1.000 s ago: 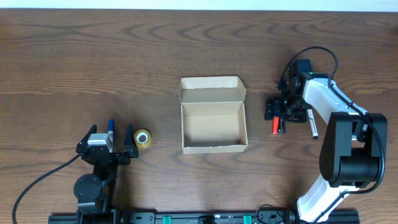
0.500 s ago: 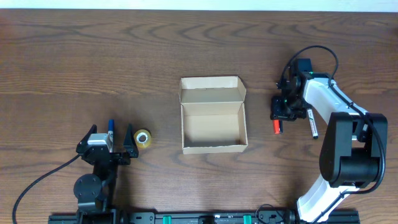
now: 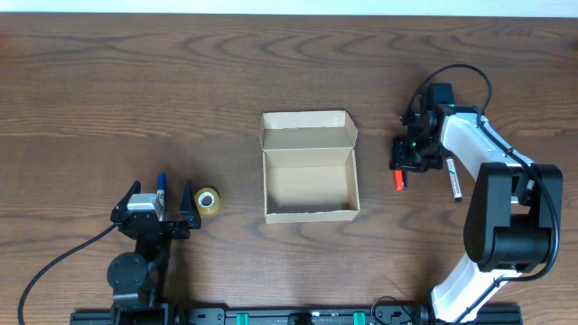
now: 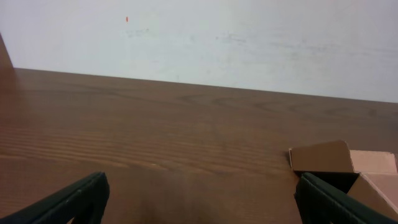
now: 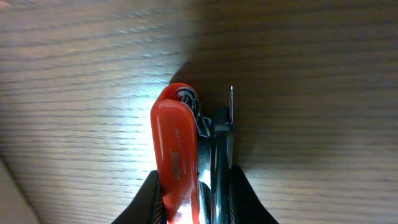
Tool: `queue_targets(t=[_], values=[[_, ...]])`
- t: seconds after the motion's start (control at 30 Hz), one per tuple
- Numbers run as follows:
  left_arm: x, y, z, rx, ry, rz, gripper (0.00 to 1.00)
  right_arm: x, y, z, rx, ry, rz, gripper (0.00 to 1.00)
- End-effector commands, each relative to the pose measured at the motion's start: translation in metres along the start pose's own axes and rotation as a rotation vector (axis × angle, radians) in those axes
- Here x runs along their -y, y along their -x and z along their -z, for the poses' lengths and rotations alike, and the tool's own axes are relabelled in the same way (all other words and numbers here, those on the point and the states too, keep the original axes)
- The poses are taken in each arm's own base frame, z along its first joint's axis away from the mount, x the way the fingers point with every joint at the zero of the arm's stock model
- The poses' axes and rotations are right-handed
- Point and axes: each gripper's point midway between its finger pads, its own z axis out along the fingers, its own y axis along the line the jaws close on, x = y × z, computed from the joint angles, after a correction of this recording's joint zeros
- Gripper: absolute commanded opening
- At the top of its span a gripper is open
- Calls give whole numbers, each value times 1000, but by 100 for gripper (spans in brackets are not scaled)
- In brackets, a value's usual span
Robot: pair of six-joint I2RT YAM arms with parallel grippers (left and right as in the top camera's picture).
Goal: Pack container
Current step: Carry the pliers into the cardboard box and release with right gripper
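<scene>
- At the lower left of the overhead frame, our left gripper (image 3: 163, 200) sits with its jaws wide apart, holding nothing. A blue pen (image 3: 162, 181) lies by its tips and a tape roll (image 3: 207, 201) just to its right.
- In the centre stands the container (image 3: 309, 212), open, its lid flap (image 3: 305, 131) folded toward the upper edge. We see nothing inside.
- At right of centre, our right gripper (image 3: 403, 165) has its jaws clamped on a red tool (image 3: 398, 182). A black pen (image 3: 452, 181) lies just beside it.
- We judge the step in hand to be bringing the first item over. Next comes a lift, a move left, then release inside the box.
- The container's right wall is the edge to clear. The tabletop (image 3: 135, 72) between is bare, and open beyond.
</scene>
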Motion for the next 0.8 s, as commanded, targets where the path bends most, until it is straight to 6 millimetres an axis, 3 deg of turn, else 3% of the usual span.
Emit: queue_targets(t=[0.0, 0.13, 0.33, 0.43, 0.6, 0.77], values=[[2, -17, 0, -56, -17, 16, 95, -17, 11, 19, 64, 89, 31, 2], [2, -17, 0, -57, -17, 16, 95, -31, 21, 56, 174, 107, 84, 2], [2, -17, 0, -57, -17, 16, 95, -69, 26, 134, 397, 181, 201, 2], [2, -17, 0, -57, -17, 16, 95, -102, 10, 164, 463, 234, 370, 2], [2, -17, 0, -57, -17, 16, 95, -156, -30, 187, 500, 278, 653, 2], [2, -17, 0, -57, -17, 16, 95, -222, -98, 191, 460, 438, 1118, 1]])
